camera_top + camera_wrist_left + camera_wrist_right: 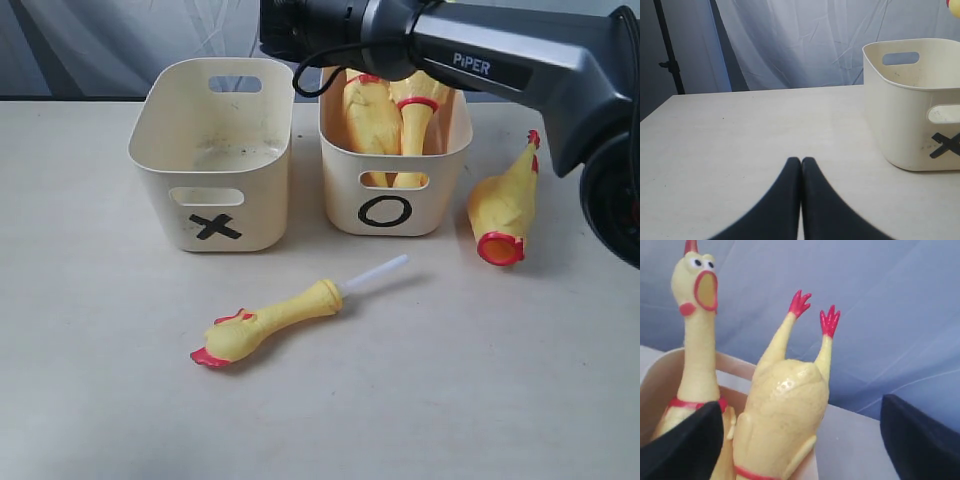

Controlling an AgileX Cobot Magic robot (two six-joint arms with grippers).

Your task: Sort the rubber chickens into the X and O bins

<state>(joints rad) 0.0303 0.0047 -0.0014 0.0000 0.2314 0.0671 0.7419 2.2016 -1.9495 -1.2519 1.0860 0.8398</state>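
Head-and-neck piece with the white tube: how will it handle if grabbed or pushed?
Probably light and squashy: the head-and-neck piece looks like thin moulded rubber, so jaws may dent it. Its round neck and thin white tube suggest it pivots or rolls when nudged, though the red head parts likely stop a full roll. Glossy skin may slip.

In the exterior view the upper ends of the two rubber chickens (372,115) in the O bin (435,195) are hidden by the right arm (520,60), and in the left wrist view the X bin (905,115) is cut off, with its mark, by the picture's edge.
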